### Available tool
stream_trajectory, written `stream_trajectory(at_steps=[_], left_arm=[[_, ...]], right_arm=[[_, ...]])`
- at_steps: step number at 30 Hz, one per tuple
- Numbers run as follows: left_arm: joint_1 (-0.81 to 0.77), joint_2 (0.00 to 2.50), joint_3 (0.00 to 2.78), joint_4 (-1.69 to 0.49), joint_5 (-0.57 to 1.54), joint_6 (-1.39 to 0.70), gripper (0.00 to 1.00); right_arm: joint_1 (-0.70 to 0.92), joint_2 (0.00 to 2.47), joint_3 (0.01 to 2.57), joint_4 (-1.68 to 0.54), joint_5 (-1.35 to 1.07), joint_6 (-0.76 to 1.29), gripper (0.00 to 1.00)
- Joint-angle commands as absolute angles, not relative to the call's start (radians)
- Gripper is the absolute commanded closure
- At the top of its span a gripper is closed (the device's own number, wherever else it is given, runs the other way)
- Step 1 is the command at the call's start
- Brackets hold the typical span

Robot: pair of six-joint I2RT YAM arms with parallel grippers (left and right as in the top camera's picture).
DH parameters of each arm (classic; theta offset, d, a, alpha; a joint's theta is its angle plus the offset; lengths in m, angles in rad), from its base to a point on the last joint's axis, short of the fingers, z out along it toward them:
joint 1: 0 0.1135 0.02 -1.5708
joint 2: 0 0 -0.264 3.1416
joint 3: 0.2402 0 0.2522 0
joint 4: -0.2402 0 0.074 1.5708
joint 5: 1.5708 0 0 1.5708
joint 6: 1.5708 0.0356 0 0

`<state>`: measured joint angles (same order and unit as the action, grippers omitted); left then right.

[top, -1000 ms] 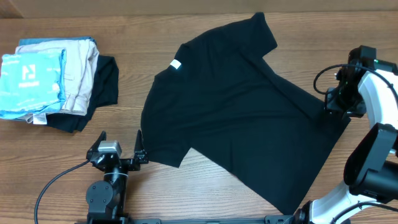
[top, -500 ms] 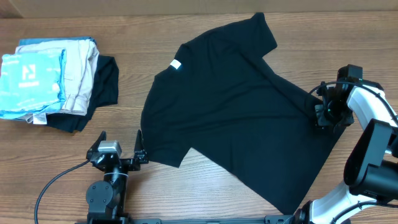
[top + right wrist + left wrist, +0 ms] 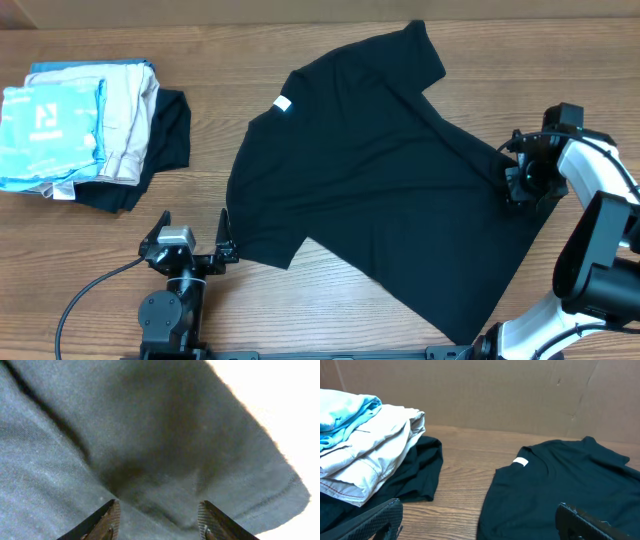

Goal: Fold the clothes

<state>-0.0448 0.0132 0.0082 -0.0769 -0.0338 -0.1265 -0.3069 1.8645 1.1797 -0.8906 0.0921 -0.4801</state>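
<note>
Right gripper point(image 3: 515, 183) on black T-shirt point(image 3: 370, 170) near hem corner — jaws half open, nothing pinched. Fabric soft, limp (light too) — pinch edge itself, expect drape.

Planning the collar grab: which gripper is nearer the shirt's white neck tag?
Left. The left gripper sits below the neck tag, just off a sleeve of the black T-shirt; the right gripper is far across, at its hem.

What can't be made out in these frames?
- Right wrist: whether the right gripper touches the black T-shirt; too close, blurred.
- Overhead: neck tag print; too small.
- Overhead: dark garment, mostly hidden under the beige garment.
- Overhead: T-shirt edge by the right arm; arm covers it.
</note>
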Motion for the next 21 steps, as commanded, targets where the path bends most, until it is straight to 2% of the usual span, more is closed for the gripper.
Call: stream_trajectory(at_steps=[1, 5, 10, 12, 17, 18, 20, 21], left_arm=[[-0.038, 0.006, 0.005, -0.075, -0.026, -0.108, 0.00], [-0.038, 0.006, 0.005, -0.075, -0.026, -0.108, 0.00], [-0.038, 0.006, 0.005, -0.075, -0.026, -0.108, 0.00], [-0.038, 0.006, 0.005, -0.075, -0.026, -0.108, 0.00], [-0.038, 0.006, 0.005, -0.075, -0.026, -0.108, 0.00], [-0.038, 0.006, 0.005, -0.075, -0.026, -0.108, 0.00], [-0.038, 0.006, 0.005, -0.075, -0.026, -0.108, 0.00], [-0.038, 0.006, 0.005, -0.075, -0.026, -0.108, 0.00]], right_arm=[[-0.310, 1.859, 1.106, -0.844, 0.077, -0.506, 0.46], [-0.310, 1.859, 1.095, -0.799, 0.155, -0.503, 0.60], [-0.310, 1.859, 1.101, -0.780, 0.235, -0.491, 0.62], [-0.310, 1.859, 1.121, -0.791, 0.235, -0.468, 0.57], [-0.310, 1.859, 1.140, -0.797, 0.235, -0.468, 0.56], [-0.310, 1.859, 1.140, -0.790, 0.235, -0.468, 0.60], [-0.310, 1.859, 1.140, -0.785, 0.235, -0.468, 0.83], [-0.310, 1.859, 1.140, -0.782, 0.235, -0.468, 0.91]])
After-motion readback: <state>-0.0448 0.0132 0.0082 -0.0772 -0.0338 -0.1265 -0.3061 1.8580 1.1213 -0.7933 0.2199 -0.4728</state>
